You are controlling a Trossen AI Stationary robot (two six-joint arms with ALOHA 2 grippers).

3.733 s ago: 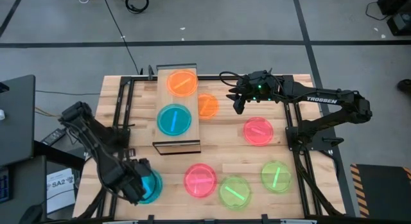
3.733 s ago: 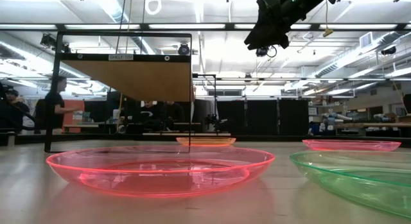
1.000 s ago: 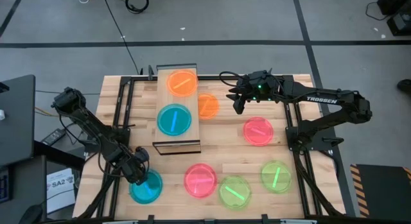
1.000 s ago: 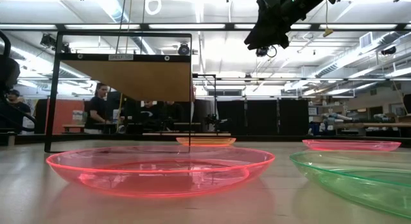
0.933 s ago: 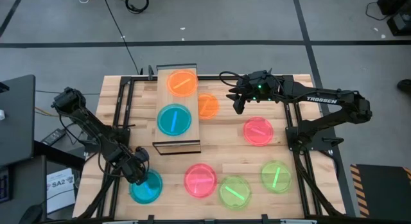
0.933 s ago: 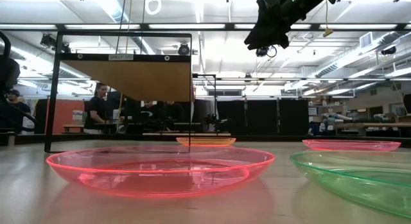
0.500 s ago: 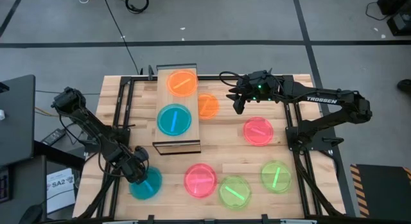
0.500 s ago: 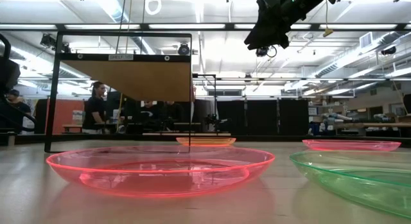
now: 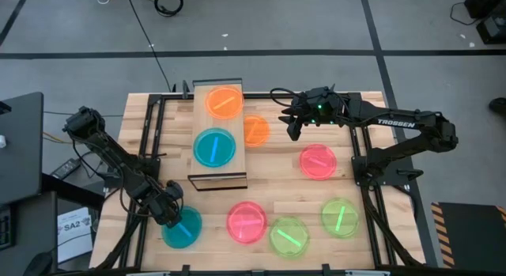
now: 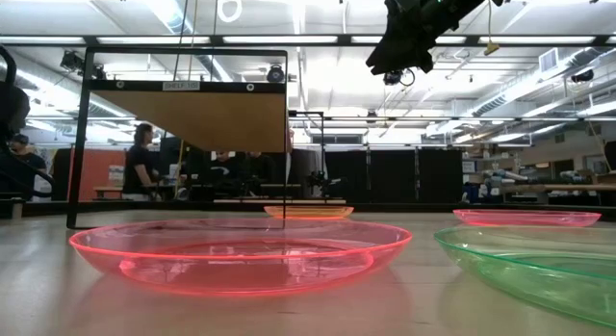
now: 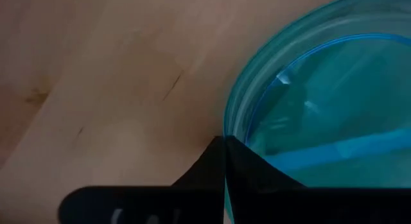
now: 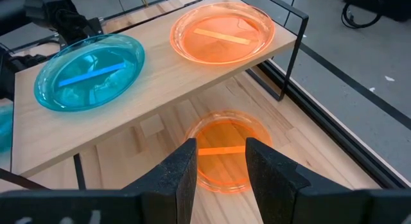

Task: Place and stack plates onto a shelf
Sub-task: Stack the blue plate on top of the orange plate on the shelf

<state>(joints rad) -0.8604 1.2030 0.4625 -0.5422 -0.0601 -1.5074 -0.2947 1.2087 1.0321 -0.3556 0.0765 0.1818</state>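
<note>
My left gripper (image 9: pixel 169 216) is low at the table's near left, shut on a teal plate (image 9: pixel 183 228) that lies on the table. The shelf (image 9: pixel 217 169) carries an orange plate (image 9: pixel 224 101) at its far end and a second teal plate (image 9: pixel 214 147) nearer. Another orange plate (image 9: pixel 256 130) lies on the table, partly under the shelf's right edge. My right gripper (image 9: pixel 290 130) hangs open above the table, right of that plate, with nothing between its fingers (image 12: pixel 185 169). My left gripper pinches the teal plate's rim (image 11: pixel 226 135) on its far-left side, one finger inside the plate and one outside. The fingers slant down at it from the table's left. The plate's bottom appears to rest on the table.
Two pink plates (image 9: pixel 318 161) (image 9: pixel 247 221) and two green plates (image 9: pixel 288 236) (image 9: pixel 340 217) lie on the tabletop's right and near parts. The shelf's dark frame (image 10: pixel 77 134) stands at the table's far edge, left of centre. People show in the room behind the table.
My left gripper has shut on the teal plate's rim after coming down. The plate has shifted slightly toward the table's right.
</note>
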